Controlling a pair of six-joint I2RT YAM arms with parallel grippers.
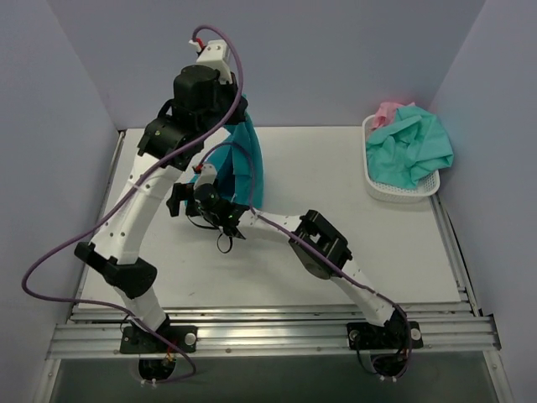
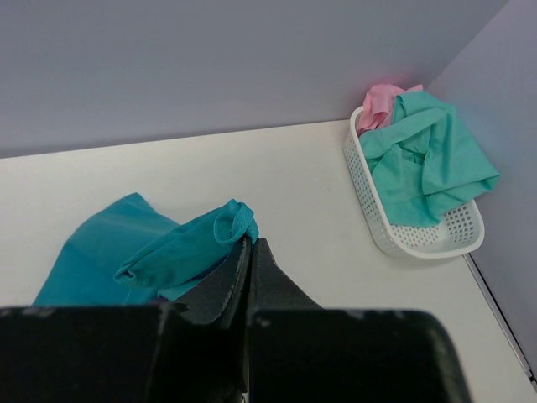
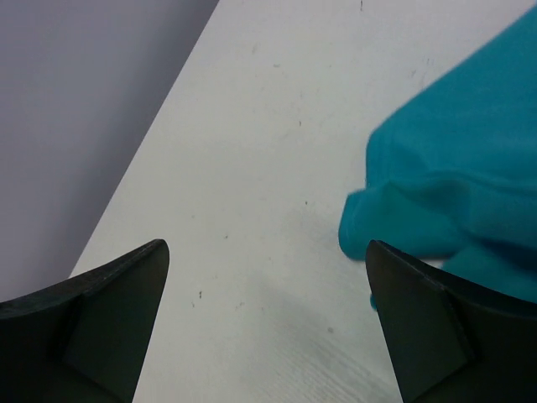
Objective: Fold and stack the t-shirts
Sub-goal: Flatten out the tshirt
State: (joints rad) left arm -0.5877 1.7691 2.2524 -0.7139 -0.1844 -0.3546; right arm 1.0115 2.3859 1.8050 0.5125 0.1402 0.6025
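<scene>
The deep teal-blue t-shirt (image 1: 248,164) hangs down to the table from my raised left gripper (image 2: 250,242), whose jaws are shut on a rolled edge of the cloth (image 2: 168,248). My right gripper (image 3: 267,245) hovers low over the table with its jaws wide open and nothing between them. The shirt's lower edge (image 3: 457,176) lies just by the right-hand finger. In the top view the right gripper (image 1: 179,201) sits left of the hanging shirt. A mint-green t-shirt (image 1: 411,147) and a pink one (image 1: 386,111) lie piled in the basket.
The white perforated basket (image 1: 394,191) stands at the back right of the white table (image 1: 336,185), against the right wall. Purple walls close in the left, back and right. A metal rail runs along the near edge by the arm bases.
</scene>
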